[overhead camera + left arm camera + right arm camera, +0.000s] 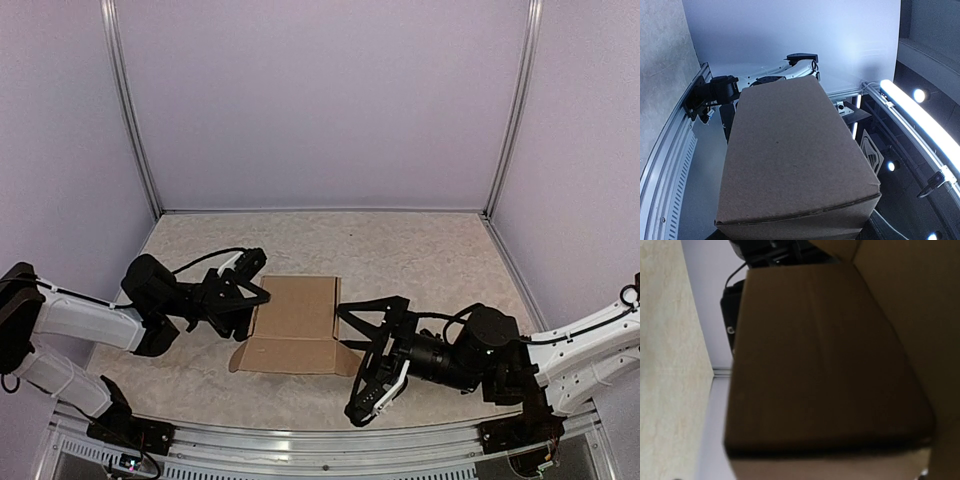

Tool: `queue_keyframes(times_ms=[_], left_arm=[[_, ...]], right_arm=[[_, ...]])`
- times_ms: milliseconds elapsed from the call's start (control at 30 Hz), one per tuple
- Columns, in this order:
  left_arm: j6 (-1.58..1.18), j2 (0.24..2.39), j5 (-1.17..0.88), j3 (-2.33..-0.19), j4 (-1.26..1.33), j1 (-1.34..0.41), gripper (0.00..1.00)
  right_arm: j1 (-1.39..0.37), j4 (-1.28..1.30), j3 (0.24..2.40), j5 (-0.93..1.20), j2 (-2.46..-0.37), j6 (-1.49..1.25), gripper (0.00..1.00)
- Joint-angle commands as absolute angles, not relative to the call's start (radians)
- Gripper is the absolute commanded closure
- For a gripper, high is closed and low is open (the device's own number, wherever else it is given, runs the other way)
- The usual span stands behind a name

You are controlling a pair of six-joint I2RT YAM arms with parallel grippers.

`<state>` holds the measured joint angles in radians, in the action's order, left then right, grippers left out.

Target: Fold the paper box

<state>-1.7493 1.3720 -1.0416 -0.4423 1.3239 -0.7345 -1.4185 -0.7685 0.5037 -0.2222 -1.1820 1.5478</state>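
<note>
Top view: plain brown cardboard paper box [295,325] held above mottled beige table [430,250]; long axis seemingly gripper to gripper. Left gripper [243,292] against box's left end, nearer; grip cannot be told. Right gripper [362,358] just right of box, jaws wide, empty. Lavender walls [320,100] behind box.
Left wrist: box fills middle of view.
Right wrist: box wall close ahead.

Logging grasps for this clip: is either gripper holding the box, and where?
The left gripper seems to clamp the box at its left end. The right gripper is open at the right end, holding nothing.
</note>
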Motion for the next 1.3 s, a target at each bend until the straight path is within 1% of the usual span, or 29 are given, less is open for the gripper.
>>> queue_keyframes(times_ms=[0,267,367,900,967,1000,1033,1100,1200,1267], left_arm=[[-1.753,1.356,-1.063,-0.459,1.578,-0.748,1.00],[-1.753,1.357,-1.075,-0.461,1.578,-0.763,1.00],[-1.752,1.356,-1.076,-0.460,1.578,-0.768,1.00],[-1.750,1.377,-1.082,-0.457,1.577,-0.770,1.00],[-1.750,1.380,-1.081,-0.457,1.578,-0.770,0.96],[-1.750,1.383,-1.081,-0.456,1.576,-0.770,0.92],[-1.750,1.385,-1.081,-0.456,1.577,-0.770,0.87],[-1.748,1.388,-1.081,-0.457,1.578,-0.770,0.81],[-1.744,1.384,-1.078,-0.460,1.576,-0.769,0.63],[-1.735,1.376,-1.075,-0.459,1.577,-0.767,0.56]], right_arm=[[-1.449,-0.779,0.531,-0.272,-1.186,1.622,0.00],[-1.461,-0.734,0.568,-0.266,-1.197,1.652,0.00],[-1.461,-0.729,0.577,-0.273,-1.207,1.661,0.02],[-1.467,-0.707,0.600,-0.302,-1.226,1.661,0.35],[-1.467,-0.705,0.601,-0.300,-1.225,1.652,0.38],[-1.468,-0.702,0.602,-0.299,-1.224,1.646,0.40],[-1.467,-0.702,0.603,-0.299,-1.223,1.639,0.42],[-1.467,-0.700,0.604,-0.303,-1.223,1.623,0.44],[-1.467,-0.691,0.602,-0.306,-1.219,1.604,0.46],[-1.468,-0.680,0.600,-0.316,-1.213,1.583,0.47]])
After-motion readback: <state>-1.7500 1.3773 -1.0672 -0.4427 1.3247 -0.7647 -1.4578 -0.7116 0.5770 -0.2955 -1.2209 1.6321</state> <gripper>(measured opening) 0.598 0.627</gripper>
